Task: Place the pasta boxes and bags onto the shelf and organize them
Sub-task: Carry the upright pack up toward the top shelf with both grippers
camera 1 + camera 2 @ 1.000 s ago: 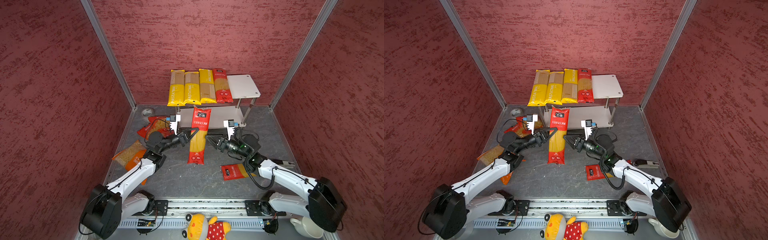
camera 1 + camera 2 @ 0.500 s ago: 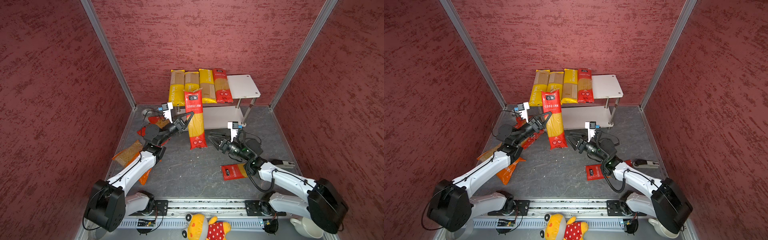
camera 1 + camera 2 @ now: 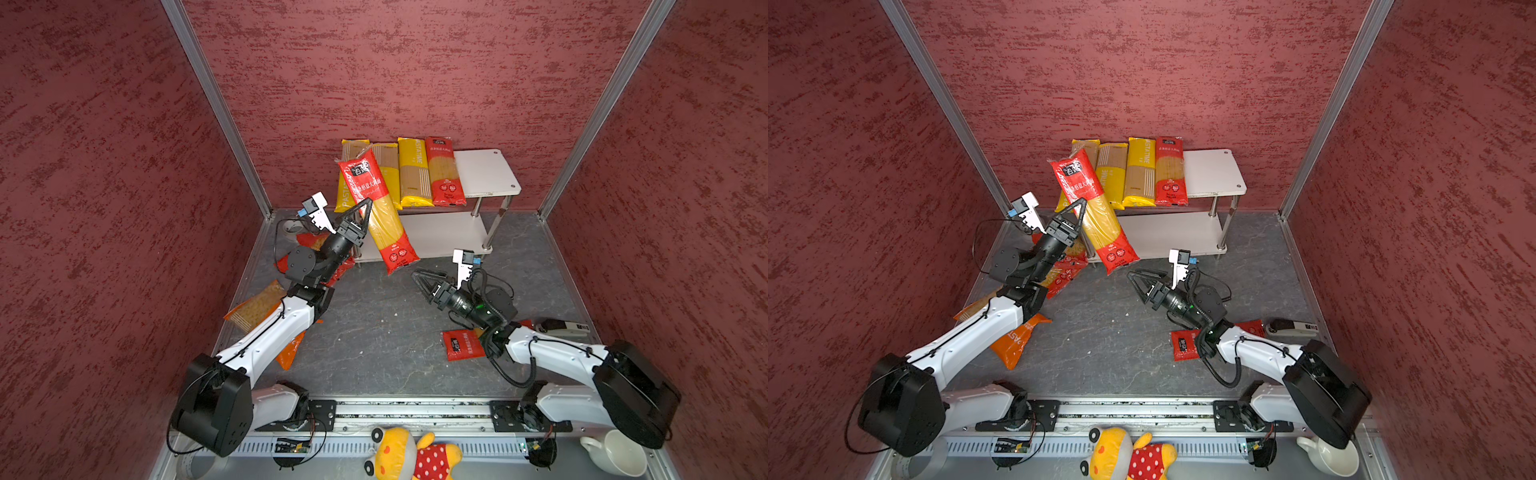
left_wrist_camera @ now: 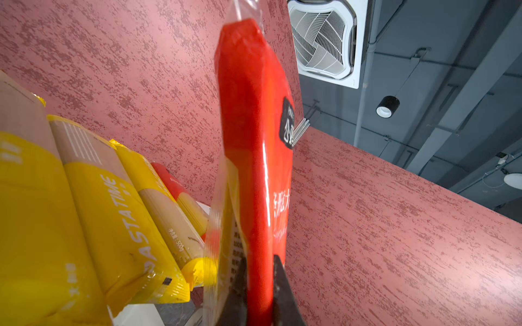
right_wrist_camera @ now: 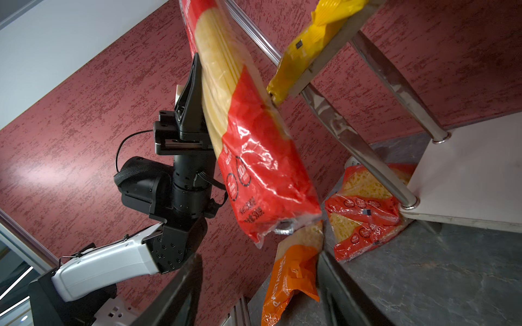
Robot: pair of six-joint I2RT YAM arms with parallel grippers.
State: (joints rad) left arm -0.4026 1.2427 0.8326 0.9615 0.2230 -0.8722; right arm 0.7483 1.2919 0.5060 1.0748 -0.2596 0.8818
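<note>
1. The shelf [image 3: 482, 170] stands at upper centre in both top views. Three yellow packs [image 3: 411, 174] and a shelved red pack [image 3: 442, 170] lie side by side on its top board, and the right part of that board is bare.
2. The red spaghetti pack [image 3: 380, 208] hung upright at mid-frame between both arms a second ago. Now the left gripper [image 3: 365, 205] alone clamps it near mid-length. It is raised and tilted, and its upper end overlaps the leftmost yellow packs. We judge it bound for the top board, but the free space lies further right.
3. The right gripper [image 3: 417, 277] has stayed just right of centre, well above the tabletop [image 3: 374, 332], its jaws spread wider and empty.
4. Hidden:
   - The red short-pasta bags [image 3: 316, 249] sit mostly behind the left arm.
   - The orange bag [image 3: 257, 307] lies partly under that arm.
   - A last red pack [image 3: 463, 344] is cut off by the right arm.
   - The carried pack covers the shelf's left front corner.
</note>
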